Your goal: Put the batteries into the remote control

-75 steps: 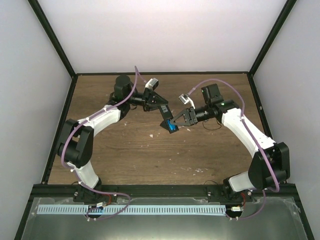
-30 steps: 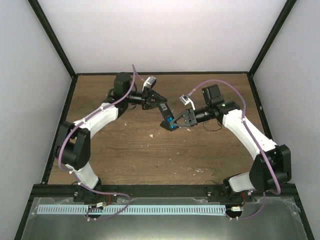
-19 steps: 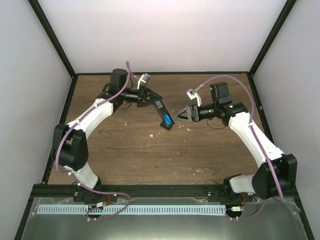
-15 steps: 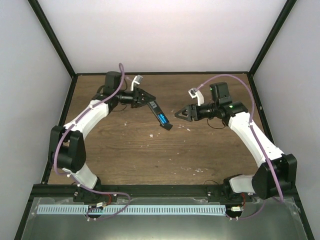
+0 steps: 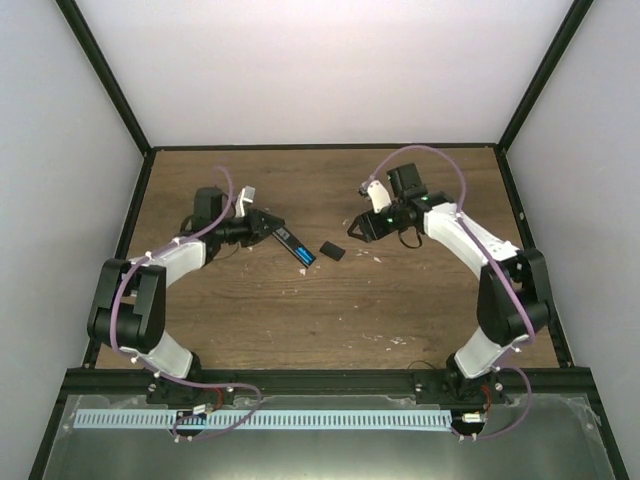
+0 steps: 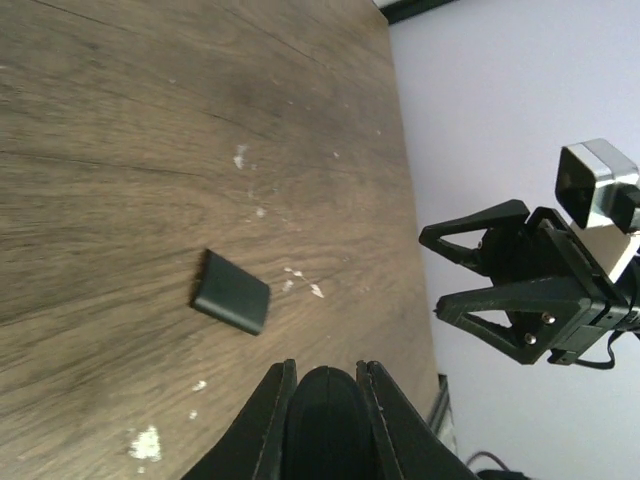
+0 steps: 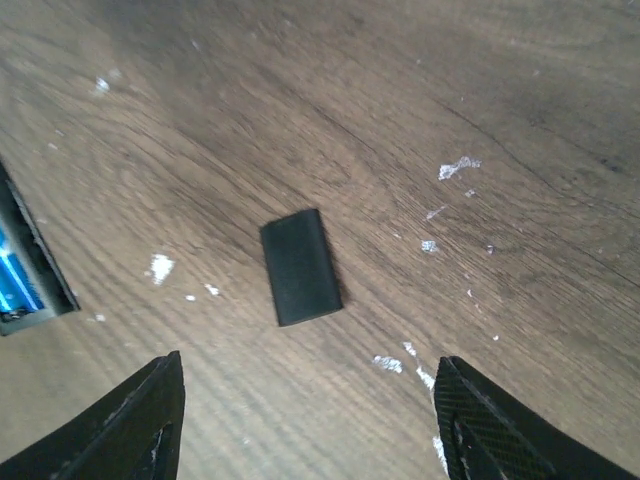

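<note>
The remote control (image 5: pixel 290 243) is a slim black bar held at one end by my left gripper (image 5: pixel 264 229), whose jaws are shut on it (image 6: pixel 325 420). Blue batteries (image 5: pixel 303 256) sit in its open compartment, which also shows at the left edge of the right wrist view (image 7: pixel 14 282). A small black rectangular cover (image 5: pixel 331 250) lies flat on the wooden table just right of the remote's tip. My right gripper (image 5: pixel 355 228) hovers behind and to the right of the cover. Its fingers (image 7: pixel 150 420) are spread wide, with only the cover (image 7: pixel 300 266) and the table beneath them.
White flecks (image 7: pixel 458 166) are scattered on the brown table (image 5: pixel 400 300). Black frame rails and pale walls (image 5: pixel 320 70) enclose the table. In the left wrist view the cover (image 6: pixel 231 292) lies ahead of the remote, and the right gripper (image 6: pixel 500 290) hangs beyond it.
The right gripper has opened and drawn back from the remote toward the rear. The left arm has swung the remote left and lower, away from the cover.
</note>
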Tool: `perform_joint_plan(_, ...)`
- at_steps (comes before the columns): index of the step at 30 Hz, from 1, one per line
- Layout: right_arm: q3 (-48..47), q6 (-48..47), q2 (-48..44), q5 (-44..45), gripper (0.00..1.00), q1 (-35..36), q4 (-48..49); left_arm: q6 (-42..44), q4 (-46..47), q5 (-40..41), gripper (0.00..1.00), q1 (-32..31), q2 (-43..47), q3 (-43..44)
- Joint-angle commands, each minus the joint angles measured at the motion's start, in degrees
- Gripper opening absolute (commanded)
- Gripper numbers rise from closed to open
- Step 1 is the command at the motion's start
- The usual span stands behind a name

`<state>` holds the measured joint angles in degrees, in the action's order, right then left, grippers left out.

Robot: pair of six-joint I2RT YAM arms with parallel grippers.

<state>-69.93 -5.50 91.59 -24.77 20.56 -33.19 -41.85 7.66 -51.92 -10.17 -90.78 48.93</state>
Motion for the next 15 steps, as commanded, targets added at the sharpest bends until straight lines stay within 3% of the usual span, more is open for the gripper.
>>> perform_joint_plan(1, -1.98, -7.41, 4.22, 5.32, 0.61, 2.42, 4.87, -2.61, 17.72, 4.46, 0.0, 1.0, 2.56, -7.48)
perform_joint_plan(8, -2.19, -11.83, 9.32, 3.79, 0.64, 4.62, 10.09, -3.47, 32.82, 7.59, 0.0, 2.4, 3.13, -17.11)
perform_joint_plan(15, -4.68, -14.33, 15.7, 5.15, 0.66, 6.57, 9.4, -3.88, 42.71, 8.5, 0.0, 2.85, -0.64, -22.15)
